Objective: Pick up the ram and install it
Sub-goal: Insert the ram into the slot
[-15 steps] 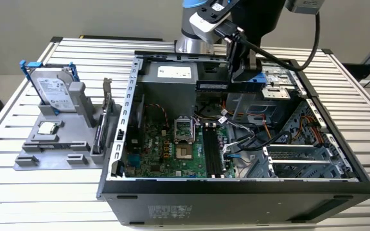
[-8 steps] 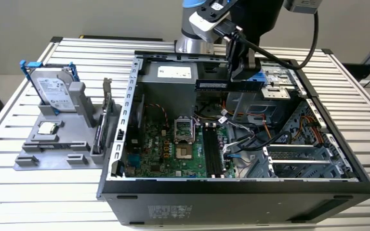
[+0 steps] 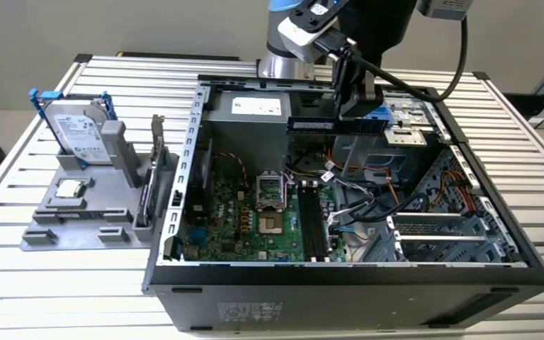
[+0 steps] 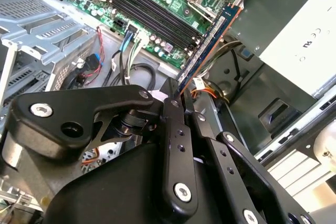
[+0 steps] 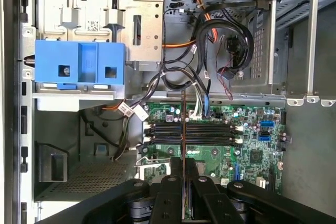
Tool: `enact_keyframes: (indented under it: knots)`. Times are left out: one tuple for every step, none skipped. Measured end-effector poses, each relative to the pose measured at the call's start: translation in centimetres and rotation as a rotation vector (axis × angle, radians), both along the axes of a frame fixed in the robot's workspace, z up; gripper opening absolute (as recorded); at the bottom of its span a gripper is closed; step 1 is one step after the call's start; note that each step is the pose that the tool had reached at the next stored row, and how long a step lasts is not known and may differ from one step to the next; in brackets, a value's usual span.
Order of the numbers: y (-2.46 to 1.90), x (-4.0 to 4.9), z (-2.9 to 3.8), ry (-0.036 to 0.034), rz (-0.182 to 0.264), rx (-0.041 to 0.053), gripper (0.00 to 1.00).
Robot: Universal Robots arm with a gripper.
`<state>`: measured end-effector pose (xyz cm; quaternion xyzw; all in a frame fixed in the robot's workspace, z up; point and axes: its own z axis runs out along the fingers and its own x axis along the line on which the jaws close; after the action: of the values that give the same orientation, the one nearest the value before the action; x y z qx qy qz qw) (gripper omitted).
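Slatted metal table (image 3: 26, 283), open computer case (image 3: 348, 297): gripper (image 4: 182, 98) pinching ram (image 4: 210, 38), long axis jutting beyond fingertips, crosswise above memory slots (image 5: 215, 128).

The gripper (image 3: 353, 113) holds the ram (image 3: 312, 126) in open air over the uncovered case (image 3: 348, 292). Below, the memory slots (image 3: 312, 225) lie open from above, with a cable bundle (image 3: 359, 207) crowding just beside them and the drive cage (image 3: 442, 237) beyond.
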<state>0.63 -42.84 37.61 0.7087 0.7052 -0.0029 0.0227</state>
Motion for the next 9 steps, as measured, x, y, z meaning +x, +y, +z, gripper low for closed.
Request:
enact_keyframes:
  knots:
    - [0.01, 0.00, 0.00, 0.0000, 0.000, 0.0000, 0.00]
    - [0.01, 0.00, 0.00, 0.0000, 0.000, 0.0000, 0.00]
    - [0.02, 0.00, 0.00, 0.0000, 0.000, -0.0001, 0.00]
    - [0.02, 0.00, 0.00, 0.0000, 0.000, 0.0000, 0.00]
    - [0.02, 0.00, 0.00, 0.0000, 0.000, 0.0000, 0.00]
    - [0.02, 0.00, 0.00, 0.0000, 0.000, 0.0000, 0.00]
    - [0.02, 0.00, 0.00, 0.0000, 0.000, 0.0000, 0.00]
    - [0.02, 0.00, 0.00, 0.0000, 0.000, 0.0000, 0.00]
    - [0.02, 0.00, 0.00, 0.0000, 0.000, 0.0000, 0.00]
